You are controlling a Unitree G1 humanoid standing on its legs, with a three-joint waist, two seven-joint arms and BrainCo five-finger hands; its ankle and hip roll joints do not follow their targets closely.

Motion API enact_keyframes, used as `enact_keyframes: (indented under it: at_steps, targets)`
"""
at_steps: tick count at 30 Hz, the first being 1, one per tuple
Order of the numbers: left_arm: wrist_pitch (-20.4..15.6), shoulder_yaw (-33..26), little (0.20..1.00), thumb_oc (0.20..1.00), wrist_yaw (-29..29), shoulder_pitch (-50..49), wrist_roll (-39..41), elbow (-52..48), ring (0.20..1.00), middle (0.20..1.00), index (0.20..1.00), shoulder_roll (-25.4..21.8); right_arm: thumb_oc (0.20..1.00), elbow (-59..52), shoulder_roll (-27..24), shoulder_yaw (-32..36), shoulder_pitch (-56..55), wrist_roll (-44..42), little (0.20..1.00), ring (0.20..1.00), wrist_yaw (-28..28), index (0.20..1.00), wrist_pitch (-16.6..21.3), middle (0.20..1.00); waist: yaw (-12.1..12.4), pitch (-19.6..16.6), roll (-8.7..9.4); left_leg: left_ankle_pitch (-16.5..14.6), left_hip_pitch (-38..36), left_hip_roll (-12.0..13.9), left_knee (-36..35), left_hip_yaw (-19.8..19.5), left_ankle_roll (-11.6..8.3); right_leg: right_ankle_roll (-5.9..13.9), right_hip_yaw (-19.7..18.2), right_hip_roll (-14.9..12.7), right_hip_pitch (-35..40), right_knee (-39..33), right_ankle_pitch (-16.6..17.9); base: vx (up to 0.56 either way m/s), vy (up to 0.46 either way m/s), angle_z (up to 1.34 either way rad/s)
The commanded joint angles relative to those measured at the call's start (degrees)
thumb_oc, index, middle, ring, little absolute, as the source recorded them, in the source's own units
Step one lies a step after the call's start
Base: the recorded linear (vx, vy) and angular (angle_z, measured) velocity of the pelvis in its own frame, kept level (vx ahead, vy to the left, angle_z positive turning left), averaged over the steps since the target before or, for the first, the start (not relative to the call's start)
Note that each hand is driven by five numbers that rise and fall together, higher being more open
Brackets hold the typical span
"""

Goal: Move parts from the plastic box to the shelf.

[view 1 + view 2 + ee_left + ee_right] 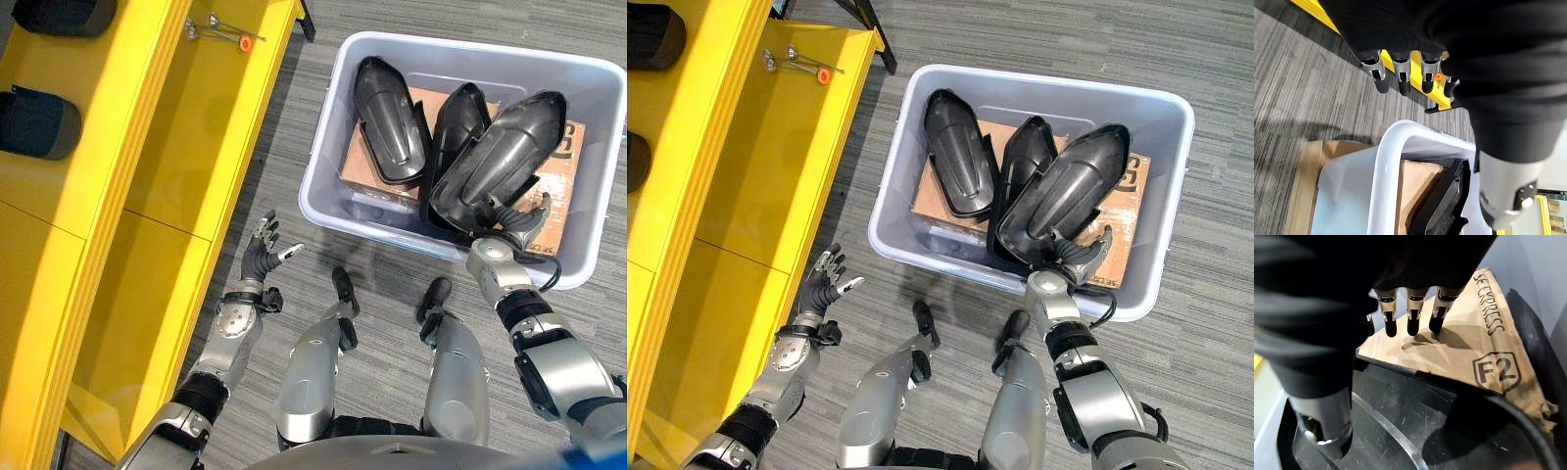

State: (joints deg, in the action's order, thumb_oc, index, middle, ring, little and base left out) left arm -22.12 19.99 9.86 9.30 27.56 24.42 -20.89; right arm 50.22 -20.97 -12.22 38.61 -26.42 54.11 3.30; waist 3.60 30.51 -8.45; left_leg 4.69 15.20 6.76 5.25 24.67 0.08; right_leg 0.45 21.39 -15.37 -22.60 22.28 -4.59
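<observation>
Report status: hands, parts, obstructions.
Right hand open, reaching over the nearest black part in the plastic box, no grasp yet. Left hand open above floor beside yellow shelf. Three parts in the box on cardboard. Nothing blocking.

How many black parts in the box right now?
3 black moulded plastic parts in the pale grey plastic box: one at its left, a narrow one in the middle, the biggest at the right. More may be hidden beneath.

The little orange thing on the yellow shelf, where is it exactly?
The orange piece lies at the far end of the yellow shelf, on the robot's left, touching the thin silver metal parts. The plastic box sits on the floor to its right.
</observation>
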Motion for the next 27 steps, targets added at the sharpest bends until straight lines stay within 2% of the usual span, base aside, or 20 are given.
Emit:
enact_keyframes:
  at_steps: [1, 10, 11, 13, 15, 17, 18, 19, 20, 27]
  targets:
    - [-2.84, 0.92, 1.000, 1.000, 0.20, -0.36, -0.37, -3.44, 1.000, 1.000, 1.000, -2.22, 1.000, 2.64, -0.23, -0.50, 1.67, -2.53, 1.000, 1.000, -1.83, 1.000, -1.24, 1.000, 1.05, -0.71, 0.29, -4.41, 2.15, 3.29, 4.68, -0.47, -4.31, 4.19, -0.66, -2.26, -2.17, 4.33, -2.08, 0.00, 0.000, 0.00]
    - [-2.59, 1.60, 1.000, 1.000, -1.25, 1.03, 1.77, -2.89, 1.000, 1.000, 1.000, -2.72, 1.000, 12.22, -2.29, -1.72, 6.00, -4.13, 1.000, 1.000, -4.64, 1.000, -7.05, 1.000, 2.58, -0.71, -0.50, -4.17, 5.58, 3.81, 6.09, -0.60, -4.62, 4.29, 0.25, -3.43, -5.14, 6.31, -2.15, 0.00, 0.006, 0.04]
    - [-2.85, 1.82, 1.000, 1.000, -1.51, 1.17, 2.50, -2.69, 1.000, 1.000, 1.000, -2.71, 1.000, 15.15, -2.68, -1.23, 6.71, -3.83, 1.000, 1.000, -5.57, 1.000, -9.61, 1.000, 2.99, -0.71, -0.90, -4.02, 7.04, 4.00, 6.41, -0.61, -4.72, 4.33, 0.49, -3.80, -6.55, 6.96, -2.19, 0.00, 0.037, 0.01]
    - [-2.77, 1.87, 1.000, 1.000, -1.55, 1.29, 2.85, -2.78, 1.000, 1.000, 1.000, -2.61, 1.000, 16.17, -2.86, -1.39, 6.99, -3.83, 1.000, 1.000, -5.71, 1.000, -11.35, 1.000, 3.17, -0.71, -1.08, -3.92, 7.74, 4.12, 6.59, -0.54, -4.80, 4.36, 0.63, -3.98, -7.27, 7.24, -2.11, -0.01, 0.038, 0.05]
    - [-3.16, 2.64, 1.000, 1.000, -1.15, 1.73, 3.34, -2.16, 1.000, 1.000, 1.000, -1.91, 1.000, 19.81, -3.08, -1.03, 6.68, -8.04, 1.000, 1.000, -6.58, 1.000, -13.51, 1.000, 3.56, -0.71, -1.54, -3.59, 10.43, 4.41, 7.22, -0.65, -5.01, 4.34, 0.93, -4.46, -9.82, 8.30, -2.02, 0.01, 0.060, 0.09]
    - [-3.40, 3.09, 1.000, 1.000, -1.23, 1.98, 3.45, -1.82, 1.000, 1.000, 1.000, -1.73, 1.000, 21.00, -3.37, -0.96, 6.89, -8.62, 1.000, 1.000, -7.15, 1.000, -13.95, 1.000, 3.78, -0.71, -1.78, -3.36, 11.63, 4.45, 7.28, -0.71, -5.07, 4.36, 1.13, -4.66, -10.88, 8.54, -1.84, 0.01, 0.036, 0.11]
    - [-3.61, 3.42, 1.000, 1.000, -1.22, 2.10, 3.73, -1.51, 1.000, 1.000, 1.000, -1.54, 0.661, 21.83, -3.57, -0.79, 7.04, -8.24, 0.661, 0.661, -7.57, 0.661, -14.49, 0.661, 3.89, -0.71, -1.99, -3.21, 12.47, 4.48, 7.34, -0.77, -5.17, 4.39, 1.20, -4.79, -11.65, 8.71, -1.79, 0.01, 0.024, 0.10]
    - [-3.68, 3.65, 1.000, 1.000, -1.19, 2.18, 3.76, -1.33, 1.000, 1.000, 1.000, -1.43, 0.244, 22.06, -3.58, -0.84, 7.07, -7.81, 0.244, 0.244, -7.60, 0.244, -14.85, 0.244, 3.93, -0.71, -2.08, -3.23, 12.90, 4.54, 7.57, -0.82, -5.20, 4.40, 1.17, -4.92, -12.05, 8.97, -1.82, 0.01, 0.028, 0.05]
    - [-3.71, 3.79, 1.000, 1.000, -1.29, 2.17, 3.91, -1.15, 1.000, 1.000, 1.000, -1.33, 0.200, 22.39, -3.73, -1.05, 6.94, -7.32, 0.200, 0.200, -7.83, 0.200, -15.13, 0.200, 3.99, -0.71, -2.17, -3.22, 13.38, 4.56, 7.76, -0.81, -5.24, 4.37, 1.21, -5.00, -12.41, 9.04, -1.82, 0.00, 0.000, 0.00]
    - [-4.76, 3.91, 1.000, 1.000, -2.83, 1.80, 4.46, -0.03, 1.000, 1.000, 1.000, -1.19, 0.200, 23.86, -4.60, -1.58, 6.25, -6.63, 0.200, 0.200, -7.77, 0.200, -17.25, 0.200, 4.15, -0.71, -2.43, -3.58, 15.70, 4.68, 9.22, -1.32, -5.24, 4.29, 1.08, -5.29, -14.43, 10.20, -1.97, 0.00, -0.001, 0.00]
